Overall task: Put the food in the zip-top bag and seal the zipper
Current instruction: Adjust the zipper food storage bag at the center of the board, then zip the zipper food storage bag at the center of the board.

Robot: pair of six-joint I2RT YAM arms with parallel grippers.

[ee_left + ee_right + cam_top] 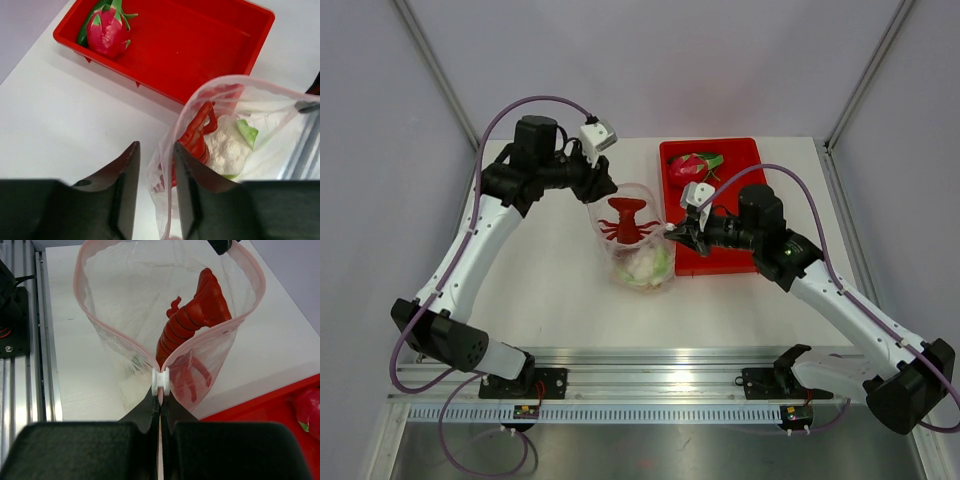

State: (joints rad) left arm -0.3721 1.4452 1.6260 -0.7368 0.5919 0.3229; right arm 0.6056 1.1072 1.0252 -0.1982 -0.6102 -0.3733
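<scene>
The clear zip-top bag (640, 235) hangs with its mouth open between my two grippers. Inside are the food pieces: a red segmented piece (625, 220), a white lumpy cauliflower piece (645, 268) and some green (247, 134). My right gripper (160, 397) is shut on the pink zipper strip (115, 335) just behind its white slider (160, 381), at the bag's right end. My left gripper (156, 150) is at the bag's far left end. Its jaws stand apart, with the bag's edge (167, 145) between them, close to the right finger.
A red tray (740, 150) stands right of the bag, with a pink dragon fruit (692, 167) at its far end. The tray's left rim lies well below my right gripper (672, 230). The aluminium rail (650, 375) runs along the near edge.
</scene>
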